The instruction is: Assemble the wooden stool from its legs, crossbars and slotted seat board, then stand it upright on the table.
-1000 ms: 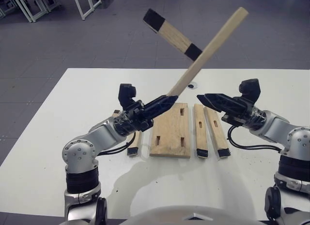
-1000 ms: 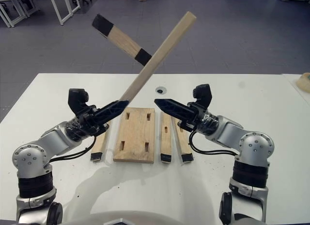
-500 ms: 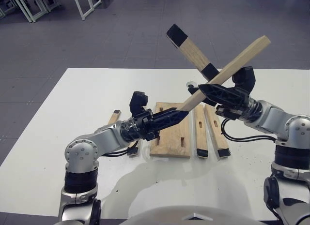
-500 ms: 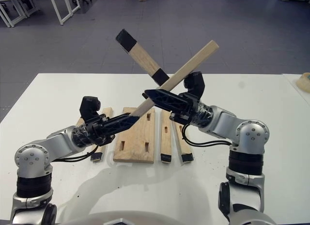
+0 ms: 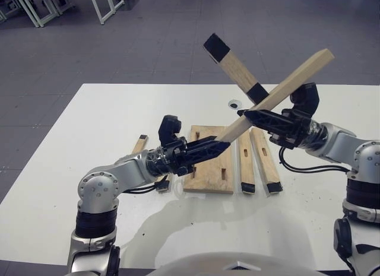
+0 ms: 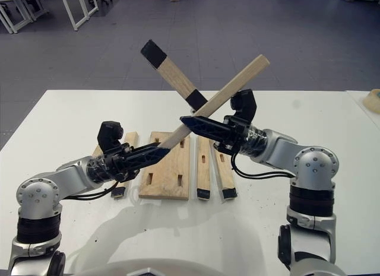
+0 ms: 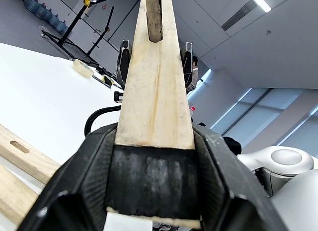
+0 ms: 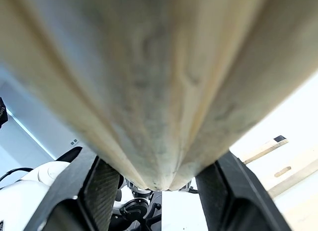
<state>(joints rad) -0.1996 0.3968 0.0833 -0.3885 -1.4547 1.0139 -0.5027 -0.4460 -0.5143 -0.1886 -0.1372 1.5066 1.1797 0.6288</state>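
Your left arm is bent at the elbow and reaches across the worktop point(image 5: 89, 127), forearm nearly level, so your left pincer point(image 5: 221, 144) hovers well above the seat board point(image 5: 208, 178). It is clamped on the bottom end of a long leg point(image 5: 291, 77). In the left wrist view the wood sits squeezed between both pads. From that grip the leg slants up and away toward your right side, its free end high above the far edge of the worktop.

A crossbar point(image 5: 236, 68) with 2 black-banded ends joins the leg partway up and ends there. Its upper end points up and to your left. Its lower black band meets the leg.

Your right arm comes in from the right, forearm angled inward and a little raised. Your right pincer point(image 5: 242, 114) meets the leg just below the joint. Its fingers point(image 7: 122, 57) lie against the leg's 2 edges, gripping the wood between them.

The seat board lies flat at the middle of the worktop, slots facing up. 2 spare legs point(image 5: 245, 163) lie just beside it on your right, side by side. Another piece point(image 5: 141, 142) lies to the board's left, partly hidden under your left forearm.
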